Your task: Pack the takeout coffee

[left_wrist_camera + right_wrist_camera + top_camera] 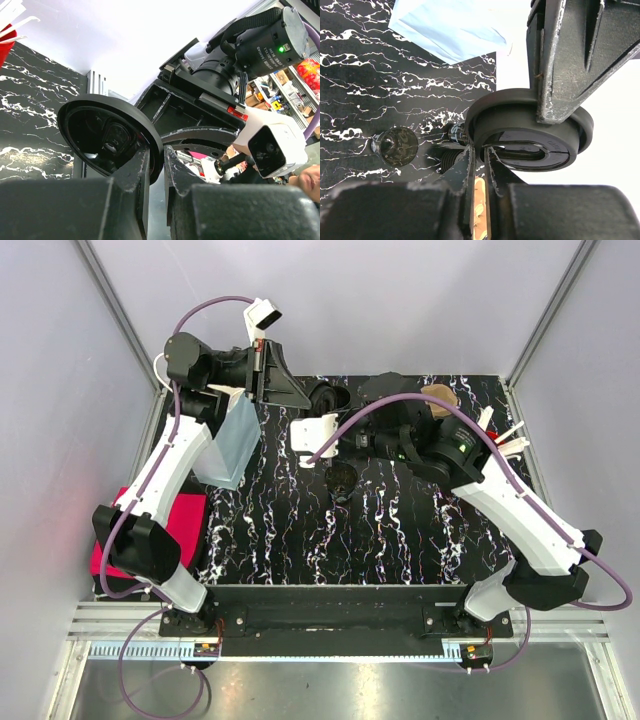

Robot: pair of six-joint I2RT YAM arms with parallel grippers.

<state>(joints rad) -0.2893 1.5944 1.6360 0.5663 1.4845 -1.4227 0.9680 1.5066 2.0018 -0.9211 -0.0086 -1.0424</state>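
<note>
— At twelve o'clock on the table (400, 540), up in the air, both arms meet on the black lid (326, 397). See it?

— Yes. The left claw (156, 162) is clenched on one edge of its rim. The right claw (480, 155) has its fingers nearly together on the far edge. It looks to be pinching too, though I wouldn't swear to it.

— And the cup?

— The dark cup (342, 480) sits without a lid near the middle of the table, just toward six o'clock from the lid. The blue bag (228, 440) is off at nine o'clock.

— A hand-over, I'd guess. How would you do it cleanly?

— One claw should let go only once the other has a firm bite, then pull straight back off the rim without twisting. After that, keep the lid level, centre it over the cup and press evenly, or it'll seat crooked.
</note>
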